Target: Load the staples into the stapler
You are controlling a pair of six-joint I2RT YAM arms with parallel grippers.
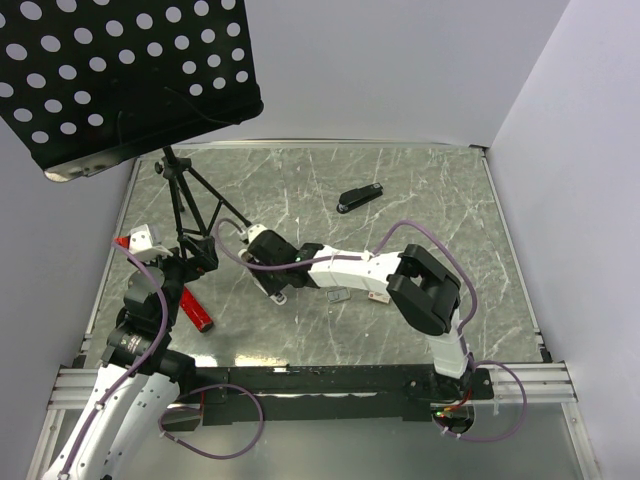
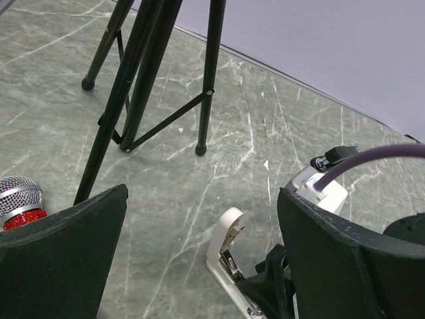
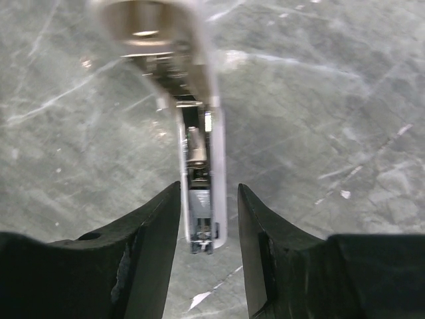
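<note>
Right gripper [image 3: 208, 189] straddles the front of the stapler [image 3: 198, 156], which is hinged open with the magazine showing. One finger [image 3: 156, 232] sits against its side and there's a sliver of gap at the other. I can't tell if I'm truly clamped. Left gripper [image 2: 202, 199] is spread wide and empty, hovering near the stapler. Staples [image 1: 378, 297] lie boxed on the table [image 1: 450, 200], tucked against my right arm [image 1: 350, 268], with a grey rectangle [image 1: 340, 294] beside them. Judgement: pin the base flat, keep the magazine facing up, no twisting. The left must reach round the right arm for the staples, low and slow.
</note>
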